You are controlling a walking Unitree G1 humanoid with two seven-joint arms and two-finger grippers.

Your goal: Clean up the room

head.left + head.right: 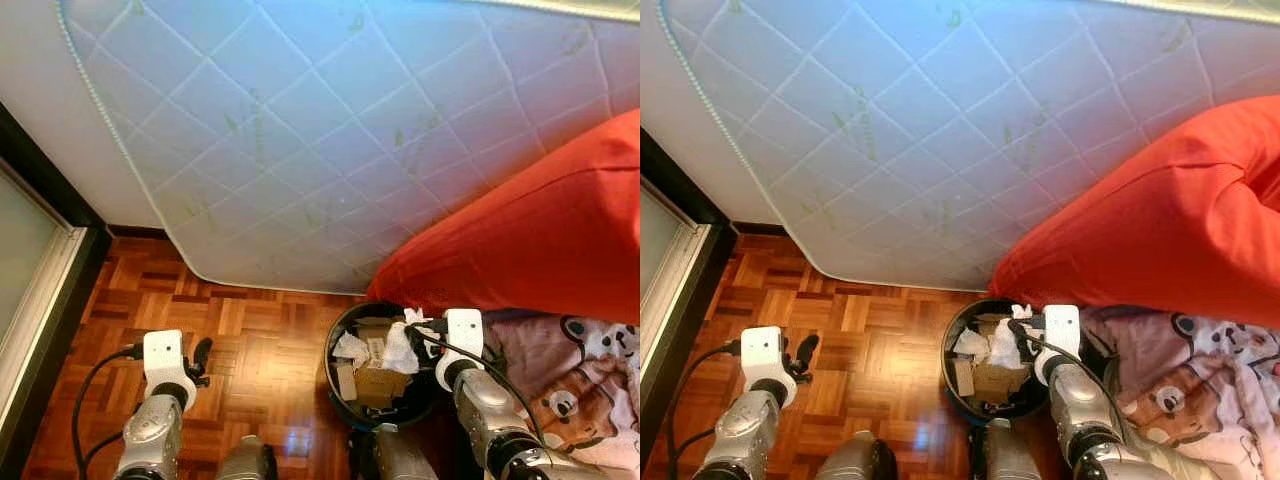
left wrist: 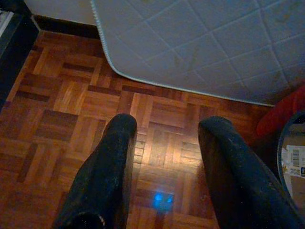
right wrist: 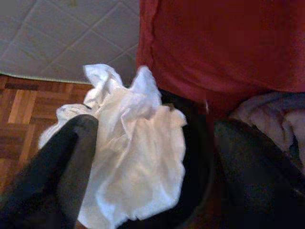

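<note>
A black bin (image 1: 334, 340) stands on the parquet floor, holding cardboard pieces (image 1: 378, 382) and crumpled paper. My right gripper (image 1: 420, 323) hovers over the bin's right rim. In the right wrist view its fingers (image 3: 66, 157) stand wide apart. A crumpled white paper (image 3: 138, 157) hangs between them, leaning on one finger and clear of the other, and sits over the bin (image 1: 400, 350). My left gripper (image 2: 164, 126) is open and empty, low above bare parquet to the left of the bin (image 1: 200, 355).
A white quilted mattress (image 1: 330, 130) leans ahead, its edge on the floor. Red bedding (image 1: 540, 230) bulges just behind and right of the bin. A pink patterned blanket (image 1: 590, 380) lies at the right. A dark door frame (image 1: 40, 200) runs along the left.
</note>
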